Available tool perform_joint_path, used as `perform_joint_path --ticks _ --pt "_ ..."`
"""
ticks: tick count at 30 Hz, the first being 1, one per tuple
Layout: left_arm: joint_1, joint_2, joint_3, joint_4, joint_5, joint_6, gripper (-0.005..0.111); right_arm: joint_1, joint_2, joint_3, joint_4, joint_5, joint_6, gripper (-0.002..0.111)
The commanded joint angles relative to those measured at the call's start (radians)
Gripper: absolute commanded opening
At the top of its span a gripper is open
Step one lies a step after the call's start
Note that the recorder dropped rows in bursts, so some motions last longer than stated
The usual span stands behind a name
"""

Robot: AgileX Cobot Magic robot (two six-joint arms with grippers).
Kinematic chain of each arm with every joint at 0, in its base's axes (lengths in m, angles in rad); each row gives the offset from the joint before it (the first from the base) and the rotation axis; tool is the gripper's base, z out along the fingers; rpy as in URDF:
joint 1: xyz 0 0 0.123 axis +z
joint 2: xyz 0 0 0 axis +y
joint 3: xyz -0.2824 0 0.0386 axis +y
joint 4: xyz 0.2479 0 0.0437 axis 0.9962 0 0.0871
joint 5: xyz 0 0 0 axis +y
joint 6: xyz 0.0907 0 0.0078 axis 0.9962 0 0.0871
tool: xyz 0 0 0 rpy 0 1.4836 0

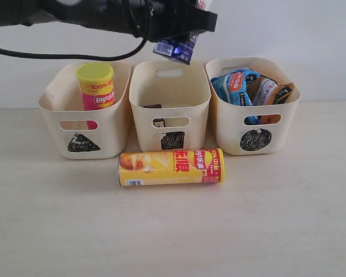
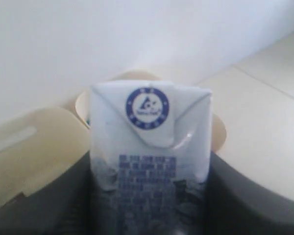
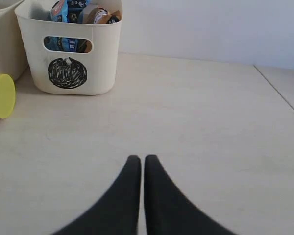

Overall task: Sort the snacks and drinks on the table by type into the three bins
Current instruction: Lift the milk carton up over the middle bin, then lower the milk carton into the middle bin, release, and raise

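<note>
**A:** What sits in the three cream plastic bins?

**B:** In the exterior view, the bin marked with a black triangle is at the left of the frame. It holds the pink chip tube with a yellow lid, standing upright. The middle bin with the square scribble has a dark carton low inside. Only bits of it show, above and through the front slot handle. The bin with the circle mark, at the right, holds the blue crinkly bag and the orange crinkly bag side by side, their tops above the rim.

**A:** Anything outside the bins?

**B:** The yellow-orange chip tube lies on its side on the pale desk, just in front of the middle bin.

**A:** And the white and blue drink carton?

**B:** It is in the air at the top centre of the frame, above the middle bin and clear of its rim. The left claw is clamped on it, and the left wrist view shows a dark finger against each side.

**A:** The right claw?

**B:** Its two black fingers are pressed together, tips touching, low over bare desk and well apart from the circle-marked bin.
</note>
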Motion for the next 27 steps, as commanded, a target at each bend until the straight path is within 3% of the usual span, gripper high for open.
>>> perform_joint_path --ticks 1,6,15,23,27 --pt "0.011 0.048 -0.002 -0.013 -0.186 -0.069 0.004 -0.003 -0.007 0.0 -0.001 -0.013 0.005 0.0" --pt "0.041 0.143 -0.002 -0.013 -0.297 -0.147 0.004 -0.003 -0.007 0.0 -0.001 -0.013 0.005 0.0" --pt "0.091 0.282 -0.021 -0.047 -0.348 -0.147 0.009 -0.003 -0.007 0.0 -0.001 -0.013 0.005 0.0" --pt "0.097 0.367 -0.125 -0.047 -0.318 -0.149 0.078 -0.003 -0.007 0.0 -0.001 -0.013 0.005 0.0" --pt "0.099 0.369 -0.137 -0.047 -0.322 -0.147 0.08 -0.003 -0.007 0.0 -0.001 -0.013 0.005 0.0"
